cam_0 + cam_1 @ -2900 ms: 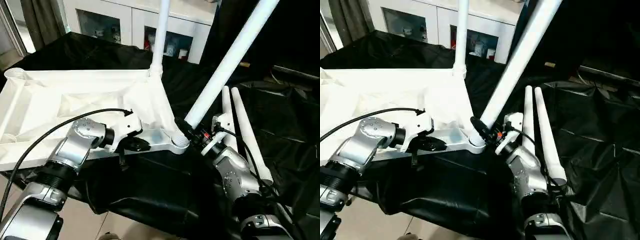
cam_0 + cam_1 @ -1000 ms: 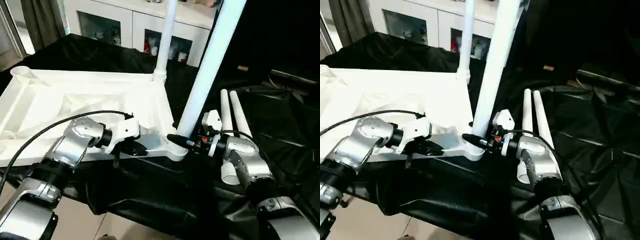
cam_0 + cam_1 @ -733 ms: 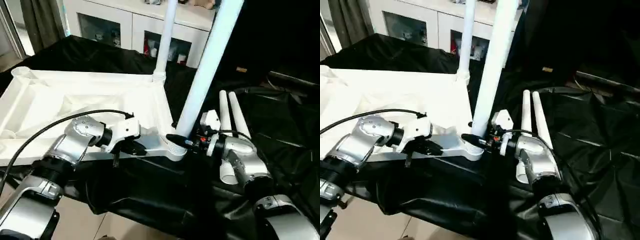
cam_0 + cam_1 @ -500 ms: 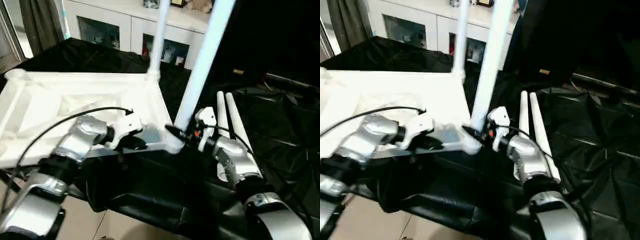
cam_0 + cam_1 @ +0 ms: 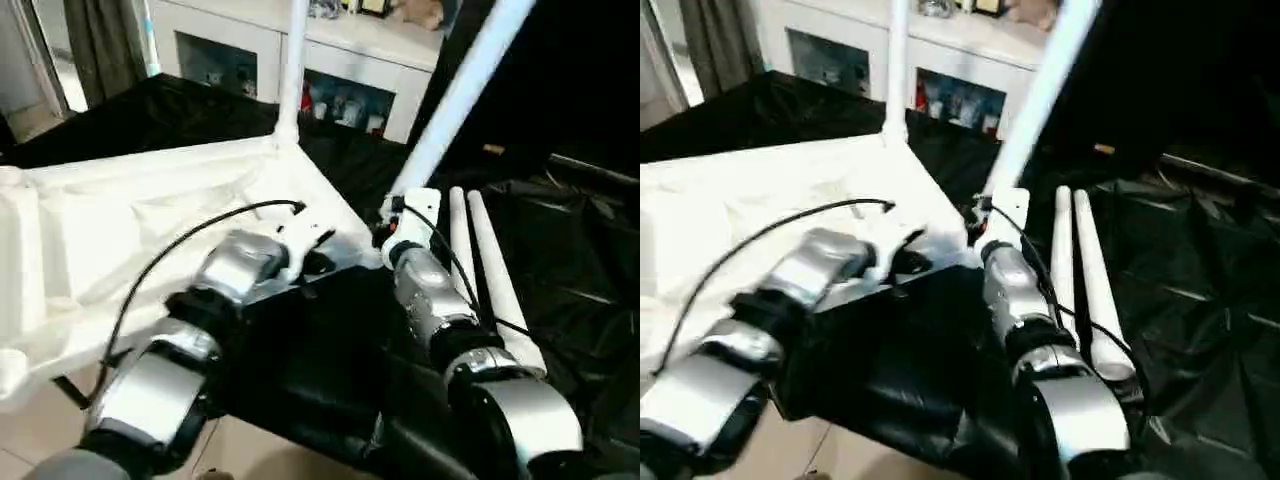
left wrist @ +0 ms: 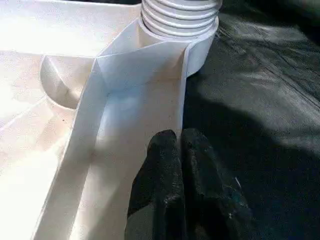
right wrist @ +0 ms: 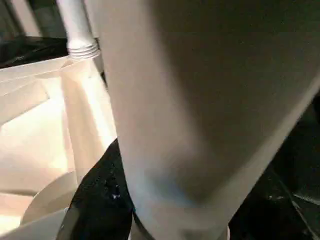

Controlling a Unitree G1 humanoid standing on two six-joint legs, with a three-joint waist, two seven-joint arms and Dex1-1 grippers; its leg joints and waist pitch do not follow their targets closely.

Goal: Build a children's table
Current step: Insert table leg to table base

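The children's table lies upside down on black cloth, its white top [image 5: 150,220] at the left. One leg [image 5: 292,70] stands upright in the far corner socket. My right gripper [image 5: 383,228] is shut on a second leg [image 5: 455,95] low down at the near corner, and this leg leans up to the right. In the right wrist view that leg [image 7: 165,100] stands close in front, with a black finger [image 7: 100,195] beside it. My left gripper [image 6: 178,142] is shut, its tips resting on the top's rim just short of the ribbed corner socket [image 6: 180,15]. Two more legs [image 5: 480,260] lie side by side at the right.
A white cabinet with glass doors [image 5: 230,60] stands behind the work. Black cloth [image 5: 580,260] covers the surface and hangs over its near edge. Tiled floor [image 5: 30,440] shows at the lower left, and a curtain [image 5: 100,40] at the far left.
The head camera has shifted and tilted. The leg in my right gripper leans further to the right than half a second ago. My left gripper stays on the rim.
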